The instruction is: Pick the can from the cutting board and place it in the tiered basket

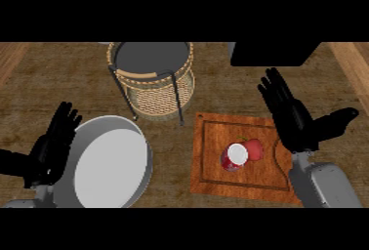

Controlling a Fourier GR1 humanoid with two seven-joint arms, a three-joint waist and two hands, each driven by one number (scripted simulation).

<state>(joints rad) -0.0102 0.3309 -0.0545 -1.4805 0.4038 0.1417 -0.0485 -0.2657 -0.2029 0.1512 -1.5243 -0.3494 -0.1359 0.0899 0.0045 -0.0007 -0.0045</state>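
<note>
I see the can on the cutting board. A red thing is partly hidden behind it, and I can't tell what it is. My right hand is wide open, hiding the board's right edge. My left hand is wide open too, beside a grey plate. The tiered basket is cut off at the top.

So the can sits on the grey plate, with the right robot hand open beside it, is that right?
Not quite: the head view shows the can on the cutting board, not the grey plate; the right robot hand is open beside it.
</note>
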